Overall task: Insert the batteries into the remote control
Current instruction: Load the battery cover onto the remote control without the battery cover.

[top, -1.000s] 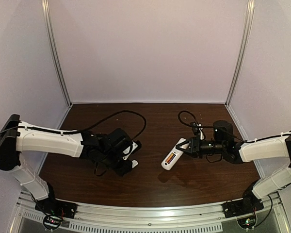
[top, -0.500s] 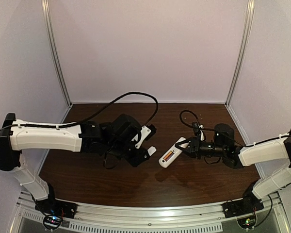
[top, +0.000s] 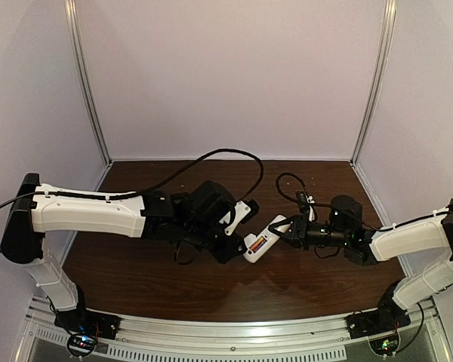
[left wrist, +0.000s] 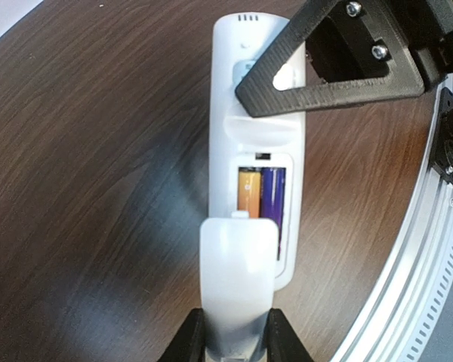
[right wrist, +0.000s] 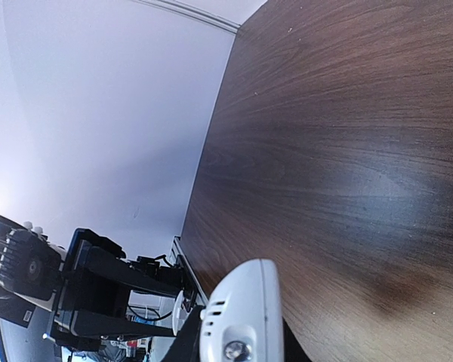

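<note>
White remote control (left wrist: 225, 113) clamped in the right gripper (top: 281, 228) above the table (left wrist: 83, 188), batteries (left wrist: 260, 197) side by side in its open bay. Pinches a white cover (left wrist: 238, 279) in the left gripper (left wrist: 235, 343), jaws narrow, over the bay's end.

The white oblong plastic remote control (top: 260, 246) is hanging above the brown wooden tabletop (top: 211, 290). The right hand (top: 281, 228) is gripping its right end. The orange and purple-blue cylindrical batteries (left wrist: 261, 197) are lying side by side in it. The left hand (left wrist: 236, 339) is holding the small white plastic cover (left wrist: 238, 279) at its left end.
</note>
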Robot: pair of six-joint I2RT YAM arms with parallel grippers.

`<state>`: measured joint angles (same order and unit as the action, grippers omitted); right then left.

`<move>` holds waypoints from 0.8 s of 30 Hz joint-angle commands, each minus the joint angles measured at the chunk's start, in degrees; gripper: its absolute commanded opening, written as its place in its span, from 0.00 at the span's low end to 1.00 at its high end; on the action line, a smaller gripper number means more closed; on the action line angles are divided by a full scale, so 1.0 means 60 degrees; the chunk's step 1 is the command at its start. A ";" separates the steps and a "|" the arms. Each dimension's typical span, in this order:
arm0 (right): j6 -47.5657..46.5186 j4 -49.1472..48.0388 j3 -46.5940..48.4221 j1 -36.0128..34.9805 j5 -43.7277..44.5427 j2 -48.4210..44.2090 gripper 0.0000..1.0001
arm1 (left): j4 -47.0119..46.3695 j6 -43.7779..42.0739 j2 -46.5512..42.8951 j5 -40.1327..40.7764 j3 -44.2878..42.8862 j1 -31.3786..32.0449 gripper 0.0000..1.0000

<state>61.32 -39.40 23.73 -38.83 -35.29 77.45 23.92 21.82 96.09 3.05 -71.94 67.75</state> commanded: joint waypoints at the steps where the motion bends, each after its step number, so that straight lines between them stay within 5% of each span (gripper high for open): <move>1: 0.0059 -0.0545 -0.0073 -0.0182 0.0391 0.0109 0.00 | -0.0311 -0.0257 0.0297 -0.0243 -0.0392 0.0076 0.16; 24: 0.0256 -0.0972 -0.0014 -0.0660 0.0656 0.0484 0.00 | -0.0186 -0.0327 0.0827 -0.0296 -0.0686 0.0091 0.17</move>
<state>62.83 -43.11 23.62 -42.15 -32.64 80.16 23.83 20.45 99.59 1.48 -74.50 67.94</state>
